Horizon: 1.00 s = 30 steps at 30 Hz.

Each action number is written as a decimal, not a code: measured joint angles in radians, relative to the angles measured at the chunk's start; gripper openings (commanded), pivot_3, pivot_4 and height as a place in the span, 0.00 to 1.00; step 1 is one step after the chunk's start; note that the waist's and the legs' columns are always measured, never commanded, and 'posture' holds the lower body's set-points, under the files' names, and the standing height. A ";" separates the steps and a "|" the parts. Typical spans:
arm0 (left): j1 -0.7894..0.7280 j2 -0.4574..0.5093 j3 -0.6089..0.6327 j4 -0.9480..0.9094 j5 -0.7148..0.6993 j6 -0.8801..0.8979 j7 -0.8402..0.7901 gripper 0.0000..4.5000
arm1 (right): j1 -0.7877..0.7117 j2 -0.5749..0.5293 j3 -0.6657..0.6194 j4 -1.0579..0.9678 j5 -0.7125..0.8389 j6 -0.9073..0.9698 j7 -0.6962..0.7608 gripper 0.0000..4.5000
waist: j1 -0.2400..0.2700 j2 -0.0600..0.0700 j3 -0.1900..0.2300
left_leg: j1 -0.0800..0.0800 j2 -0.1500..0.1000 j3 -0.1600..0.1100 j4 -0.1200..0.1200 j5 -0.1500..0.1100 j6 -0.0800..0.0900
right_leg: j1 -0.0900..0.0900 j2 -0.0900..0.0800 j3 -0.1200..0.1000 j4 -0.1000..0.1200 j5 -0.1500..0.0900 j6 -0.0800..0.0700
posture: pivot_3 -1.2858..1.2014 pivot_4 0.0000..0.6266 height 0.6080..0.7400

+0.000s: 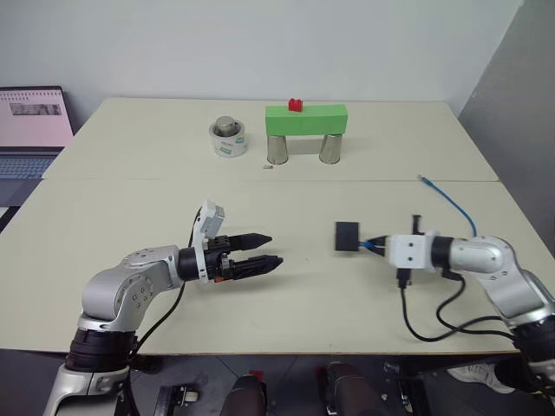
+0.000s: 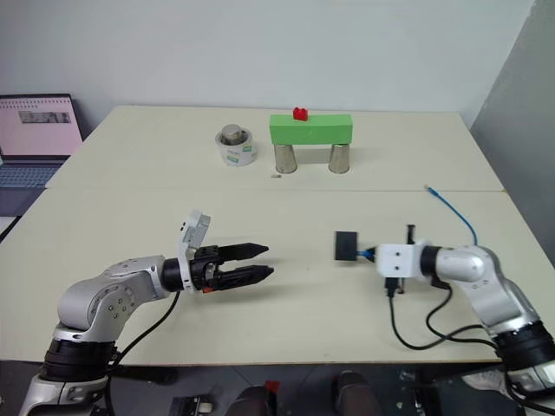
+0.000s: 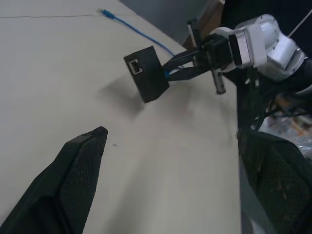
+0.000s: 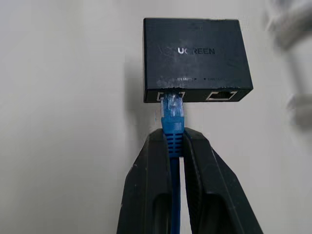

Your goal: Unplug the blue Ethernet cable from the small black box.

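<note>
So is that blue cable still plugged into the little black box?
Plugged in. The blue Ethernet cable's plug sits in a port of the small black box, with the right gripper's fingers shut on it just behind.

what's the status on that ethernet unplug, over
Right gripper shut on blue Ethernet cable just behind its plug. Plug still seated in small black box. Left gripper open, apart from the box. Nothing in the way.

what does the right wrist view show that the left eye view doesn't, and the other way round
Right wrist view: the plug seated in the small black box, an empty port beside it, and the right hand shut on the blue Ethernet cable. Left eye view: the open left hand, the cable's free end, the green block on cans. Both: box, cable, table.
</note>
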 measured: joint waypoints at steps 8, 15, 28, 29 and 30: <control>-0.031 -0.046 -0.005 0.012 -0.036 0.040 0.023 1.00 | -0.049 0.062 0.055 -0.035 -0.086 -0.195 -0.064 0.02 | 0.009 0.000 0.000 | 0.000 -0.001 0.000 0.001 0.000 -0.001 | 0.000 -0.001 0.000 0.000 0.000 0.000 | 0.52 0.24 1.00; -0.037 -0.068 -0.005 0.033 -0.040 0.052 0.042 1.00 | -0.062 0.076 0.062 -0.035 -0.110 -0.252 -0.083 0.02 | 0.009 0.000 0.000 | 0.000 -0.001 -0.001 0.001 0.000 -0.001 | 0.000 -0.001 0.000 0.000 0.001 -0.002 | 0.52 0.24 1.00; -0.037 -0.111 0.001 0.032 -0.079 0.052 0.061 0.47 | -0.078 0.121 0.078 -0.035 -0.144 -0.257 -0.103 0.02 | 0.009 0.000 0.000 | 0.000 -0.001 -0.001 0.000 0.000 -0.001 | 0.000 -0.001 0.000 0.000 0.003 -0.004 | 0.52 0.24 1.00; -0.037 -0.111 0.001 0.032 -0.079 0.052 0.061 0.45 | -0.078 0.122 0.078 -0.035 -0.148 -0.259 -0.107 0.02 | 0.009 0.000 0.000 | 0.000 -0.001 -0.001 0.000 0.000 -0.001 | 0.000 -0.001 0.000 0.000 0.003 -0.004 | 0.52 0.24 1.00; -0.037 -0.111 0.001 0.032 -0.079 0.052 0.061 0.37 | -0.078 0.122 0.078 -0.035 -0.151 -0.260 -0.110 0.02 | 0.009 0.000 0.000 | 0.000 -0.001 -0.001 0.000 0.000 -0.001 | 0.000 -0.001 0.000 0.000 0.003 -0.004 | 0.52 0.24 1.00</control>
